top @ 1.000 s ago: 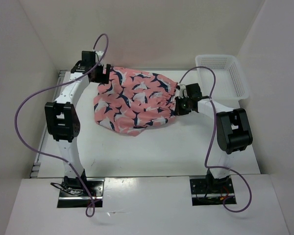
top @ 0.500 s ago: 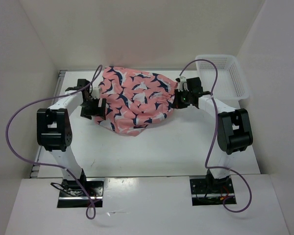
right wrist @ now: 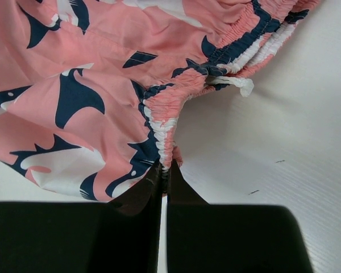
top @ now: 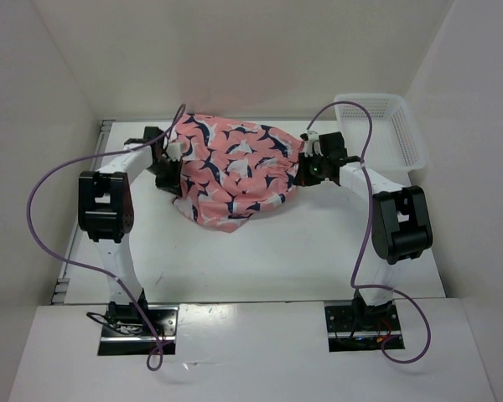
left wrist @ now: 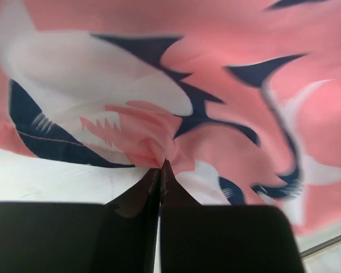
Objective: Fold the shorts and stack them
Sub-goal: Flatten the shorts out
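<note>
The shorts (top: 235, 172) lie bunched on the table (top: 277, 260) at upper centre of the frame, between the claws. The left gripper (top: 169, 170) pinches their left edge, and the right gripper (top: 307, 172) clamps the gathered waistband (right wrist: 159, 128).

You see the shorts (right wrist: 74, 96) as thin, soft, matt cloth with a printed pattern. Just ahead of the right end effector (right wrist: 163, 170), the waistband (right wrist: 159, 128) is puckered and ribbed with elastic gathers. Its fingers (right wrist: 184, 193), like those of the left end effector (left wrist: 161, 170), look like smooth, matt black plastic. The worktop (right wrist: 284, 142) beside it is white, smooth and faintly scuffed. The basket (top: 381, 126) beyond it is white plastic mesh.
</note>
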You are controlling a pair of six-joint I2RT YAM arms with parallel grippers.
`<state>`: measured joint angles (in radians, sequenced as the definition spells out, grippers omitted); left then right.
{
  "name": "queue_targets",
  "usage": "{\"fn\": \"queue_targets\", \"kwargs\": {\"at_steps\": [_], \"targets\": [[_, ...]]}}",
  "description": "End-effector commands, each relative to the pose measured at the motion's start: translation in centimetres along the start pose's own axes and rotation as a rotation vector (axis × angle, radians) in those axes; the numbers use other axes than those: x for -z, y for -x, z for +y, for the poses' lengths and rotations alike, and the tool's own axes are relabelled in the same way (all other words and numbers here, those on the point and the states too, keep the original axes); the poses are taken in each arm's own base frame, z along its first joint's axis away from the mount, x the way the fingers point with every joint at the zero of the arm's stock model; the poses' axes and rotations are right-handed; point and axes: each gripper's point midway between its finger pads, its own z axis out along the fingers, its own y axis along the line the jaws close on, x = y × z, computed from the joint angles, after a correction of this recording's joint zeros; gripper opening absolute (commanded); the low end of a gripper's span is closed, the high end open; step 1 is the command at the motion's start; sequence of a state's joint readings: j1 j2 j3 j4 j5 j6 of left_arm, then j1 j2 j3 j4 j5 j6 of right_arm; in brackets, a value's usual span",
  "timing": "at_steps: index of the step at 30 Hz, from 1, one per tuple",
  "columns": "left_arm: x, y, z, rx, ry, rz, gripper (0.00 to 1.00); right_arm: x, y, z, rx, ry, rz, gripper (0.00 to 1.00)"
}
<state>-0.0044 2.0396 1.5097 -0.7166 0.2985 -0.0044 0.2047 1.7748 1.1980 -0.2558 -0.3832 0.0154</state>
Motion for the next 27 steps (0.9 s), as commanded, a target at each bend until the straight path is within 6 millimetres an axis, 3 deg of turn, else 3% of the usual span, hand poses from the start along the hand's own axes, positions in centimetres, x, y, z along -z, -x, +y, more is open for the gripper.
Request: {"fn": "queue_targets", "kwargs": {"at_steps": [1, 2, 4, 5, 6, 7, 9, 10, 11, 12, 14, 15, 19, 21, 27], "targets": [[7.2, 7.2, -2.6, -0.092, 0.017, -0.213, 0.00, 1.5, 1.9, 1.4, 0.045, 0.049, -0.064, 0.00], [10.5, 10.4, -3.0, -0.128, 0.077, -0.316, 0.00, 1.4, 1.5, 1.6, 0.028, 0.059, -0.055, 0.00], [12.9, 13.1, -5.0, -0.185, 0.118, -0.405, 0.00, 1.3, 1.0, 1.7, 0.012, 0.068, -0.042, 0.00], [13.9, 14.1, -8.7, -0.254, 0.113, -0.445, 0.00, 1.0, 0.5, 2.0, 0.017, 0.074, -0.037, 0.00], [13.1, 14.0, -10.6, -0.288, 0.092, -0.428, 0.03, 0.9, 0.0, 1.9, 0.012, 0.074, -0.025, 0.00], [10.8, 13.0, -14.4, -0.357, 0.049, -0.385, 0.10, 0.8, -0.1, 2.4, 0.008, 0.080, -0.022, 0.00], [8.1, 11.2, -18.1, -0.421, -0.017, -0.316, 0.21, 0.8, -0.6, 2.3, -0.006, 0.079, -0.012, 0.00], [5.8, 9.7, -19.3, -0.440, -0.040, -0.241, 0.27, 1.0, -0.3, 2.5, -0.002, 0.080, -0.020, 0.00], [4.4, 8.2, -21.6, -0.482, -0.069, -0.193, 0.45, 1.0, -0.3, 2.2, -0.002, 0.063, -0.021, 0.00], [2.8, 7.2, -22.2, -0.491, -0.085, -0.146, 0.52, 1.0, -0.3, 2.0, 0.010, 0.054, -0.022, 0.00], [3.0, 6.8, -23.2, -0.502, -0.116, -0.135, 0.59, 1.3, 0.1, 1.7, 0.025, 0.036, -0.035, 0.00], [3.8, 6.6, -24.1, -0.509, -0.161, -0.144, 0.68, 1.3, 0.1, 1.5, 0.025, 0.021, -0.036, 0.00], [8.2, 8.9, -24.1, -0.515, -0.147, -0.280, 0.98, 1.2, -0.8, 1.2, 0.032, 0.011, -0.026, 0.00], [10.9, 10.1, -23.8, -0.514, -0.115, -0.366, 1.00, 0.9, -1.5, 1.0, 0.035, 0.010, -0.009, 0.00], [15.8, 14.9, -17.8, -0.410, 0.058, -0.531, 1.00, 0.6, -1.1, 0.4, 0.070, -0.010, -0.009, 0.00]]}}
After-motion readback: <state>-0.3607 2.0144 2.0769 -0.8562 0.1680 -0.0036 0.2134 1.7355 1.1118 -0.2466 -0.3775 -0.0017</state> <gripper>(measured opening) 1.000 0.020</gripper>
